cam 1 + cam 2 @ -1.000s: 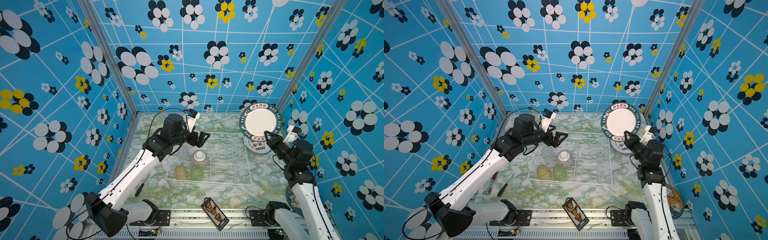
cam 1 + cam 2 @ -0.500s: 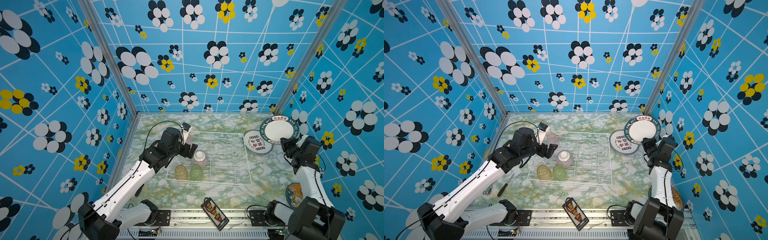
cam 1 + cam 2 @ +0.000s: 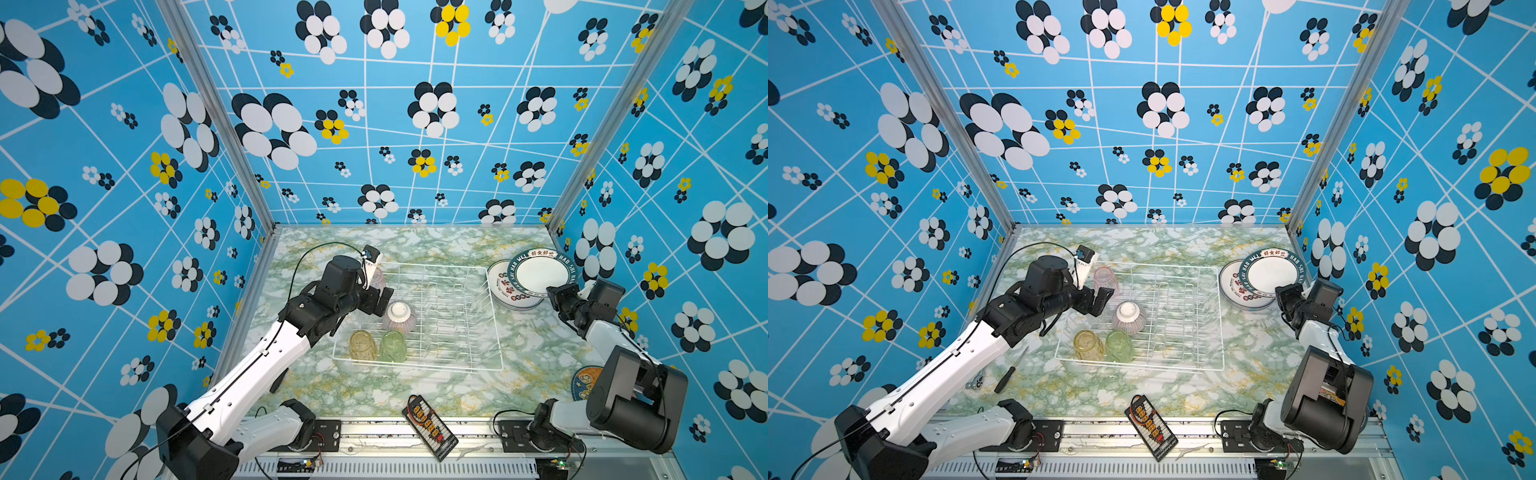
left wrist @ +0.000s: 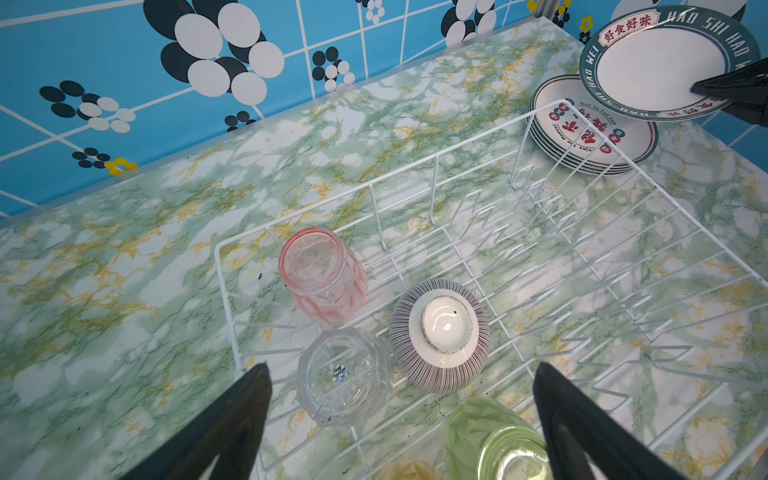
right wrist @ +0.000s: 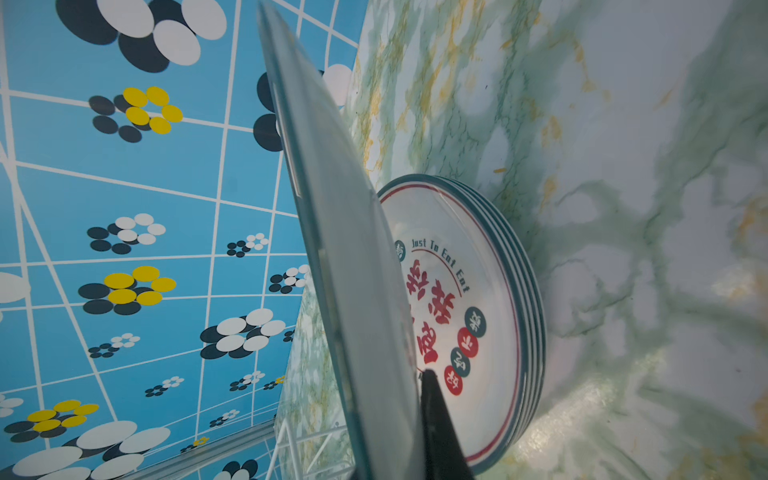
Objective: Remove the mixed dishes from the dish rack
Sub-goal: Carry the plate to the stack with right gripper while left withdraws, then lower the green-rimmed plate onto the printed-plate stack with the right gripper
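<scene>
as the right gripper [image 3: 552,291] pinches the rim of what looks a stiff, slick, breakable plate [image 3: 540,272] over the stack [image 3: 505,293] beside the dish rack [image 3: 496,332], the left gripper [image 3: 382,301] gapes above the racked clear tumbler [image 4: 345,376]

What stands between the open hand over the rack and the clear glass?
Nothing visible. The left hand hangs open above the clear glass; the striped bowl sits close beside it, where one finger might catch.
</scene>
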You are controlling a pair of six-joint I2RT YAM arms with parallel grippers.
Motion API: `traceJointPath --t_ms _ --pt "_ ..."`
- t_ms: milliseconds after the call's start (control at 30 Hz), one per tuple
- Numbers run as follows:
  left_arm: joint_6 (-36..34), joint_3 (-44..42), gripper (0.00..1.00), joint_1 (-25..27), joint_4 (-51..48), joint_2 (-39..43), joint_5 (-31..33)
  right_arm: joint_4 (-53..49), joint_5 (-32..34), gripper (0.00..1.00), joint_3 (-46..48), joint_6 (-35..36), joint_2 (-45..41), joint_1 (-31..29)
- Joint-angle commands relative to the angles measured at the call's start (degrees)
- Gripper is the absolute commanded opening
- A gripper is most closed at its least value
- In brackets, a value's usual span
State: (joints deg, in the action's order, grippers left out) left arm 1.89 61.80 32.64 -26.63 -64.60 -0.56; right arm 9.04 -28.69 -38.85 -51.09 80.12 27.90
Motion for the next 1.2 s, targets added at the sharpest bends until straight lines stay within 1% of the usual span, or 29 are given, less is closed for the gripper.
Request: traceJointPath --t_ms 0,133,300,400,533,800,967,1067,1167 --pt "0.13 0.71 0.99 -0.38 0.13 -1.50 -2.05 3.97 -4.20 0.00 0.22 -0.42 1.23 0.14" --pt "1.12 1.69 0.99 -0.30 0.15 -3.41 -3.21 2.97 -5.89 0.00 -0.08 0.54 3.43 0.05" --pt "2.04 2.92 0.99 -0.33 -0.80 -5.91 -3.01 2.22 -8.25 0.00 -1.03 1.58 6.97 -0.68" --pt "2.48 3.49 0.99 -0.31 -1.61 -6.90 -1.18 2.12 -8.31 0.00 -1.57 2.07 8.74 -1.58" --pt "2.77 3.07 0.99 -0.30 -1.27 -6.21 2.41 2.08 -8.31 0.00 -2.58 2.57 11.12 -3.00" --pt "1.89 2.53 0.99 -0.40 -1.63 -5.23 2.72 1.90 -7.96 0.00 -2.91 3.12 13.75 -3.77" --pt "1.27 2.71 0.99 -0.31 -2.11 -5.20 2.18 -4.03 -6.90 0.12 -4.15 6.58 13.35 -3.87" --pt "1.01 2.71 0.99 -0.32 -2.46 -5.18 2.19 -10.03 -4.86 0.20 -6.00 10.38 12.16 -4.04" --pt "0.86 2.51 0.99 -0.34 -2.76 -5.19 1.90 -15.77 -2.56 0.26 -8.16 14.23 10.89 -4.25"
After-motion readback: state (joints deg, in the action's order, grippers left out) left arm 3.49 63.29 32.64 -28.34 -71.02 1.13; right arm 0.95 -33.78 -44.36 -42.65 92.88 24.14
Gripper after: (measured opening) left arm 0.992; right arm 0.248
